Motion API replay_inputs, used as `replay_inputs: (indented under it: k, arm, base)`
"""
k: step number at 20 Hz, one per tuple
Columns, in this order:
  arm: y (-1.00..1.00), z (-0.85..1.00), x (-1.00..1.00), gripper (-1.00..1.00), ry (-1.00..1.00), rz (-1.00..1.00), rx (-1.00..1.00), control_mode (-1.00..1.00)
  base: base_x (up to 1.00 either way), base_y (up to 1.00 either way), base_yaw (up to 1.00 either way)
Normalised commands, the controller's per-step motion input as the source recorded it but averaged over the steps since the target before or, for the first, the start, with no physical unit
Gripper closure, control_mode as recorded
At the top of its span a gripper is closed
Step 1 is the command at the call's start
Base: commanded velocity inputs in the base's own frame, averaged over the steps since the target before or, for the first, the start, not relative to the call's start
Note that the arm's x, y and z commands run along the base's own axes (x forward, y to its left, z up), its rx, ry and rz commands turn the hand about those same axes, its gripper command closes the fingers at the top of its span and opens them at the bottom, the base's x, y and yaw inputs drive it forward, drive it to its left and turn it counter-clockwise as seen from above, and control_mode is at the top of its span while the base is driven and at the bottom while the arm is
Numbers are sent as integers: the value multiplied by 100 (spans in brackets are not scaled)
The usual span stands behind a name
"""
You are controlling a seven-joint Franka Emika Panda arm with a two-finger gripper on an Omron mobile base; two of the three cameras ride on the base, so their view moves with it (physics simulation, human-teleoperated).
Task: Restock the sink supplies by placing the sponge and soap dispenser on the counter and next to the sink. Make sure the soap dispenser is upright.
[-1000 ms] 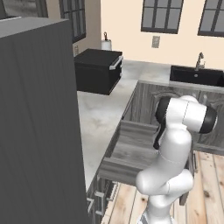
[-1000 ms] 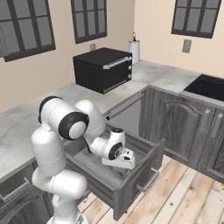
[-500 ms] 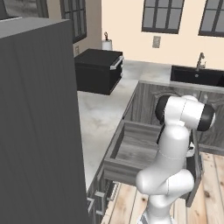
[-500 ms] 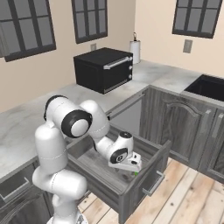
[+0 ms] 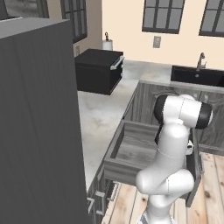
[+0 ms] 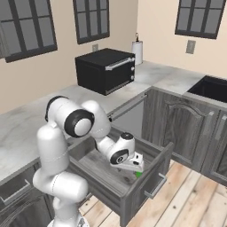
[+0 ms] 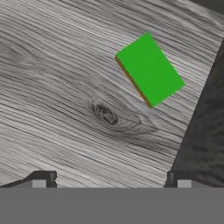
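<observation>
Fingers (image 7: 43,178) stand wide apart, empty, above the drawer (image 7: 65,109) floor; the sponge (image 7: 149,70) lies ahead, slightly right, long axis diagonal.

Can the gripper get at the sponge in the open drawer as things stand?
Probably yes. The gripper is open and looks down into the drawer, where the sponge lies flat on the bare wooden floor with nothing over it. It sits off to one side, near the drawer wall, so the hand must shift first.

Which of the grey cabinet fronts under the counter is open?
The drawer below the end effector; it is pulled out, with the sponge inside.
</observation>
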Motion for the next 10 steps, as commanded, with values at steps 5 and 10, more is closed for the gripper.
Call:
replay_inputs:
  k: [5,10]
  arm:
    - [0,0,41,-100,0,2,0,-100]
    - [-12,-4,37,-100,1,8,0,-100]
  base:
    - [0,0,0]
    - [0,0,0]
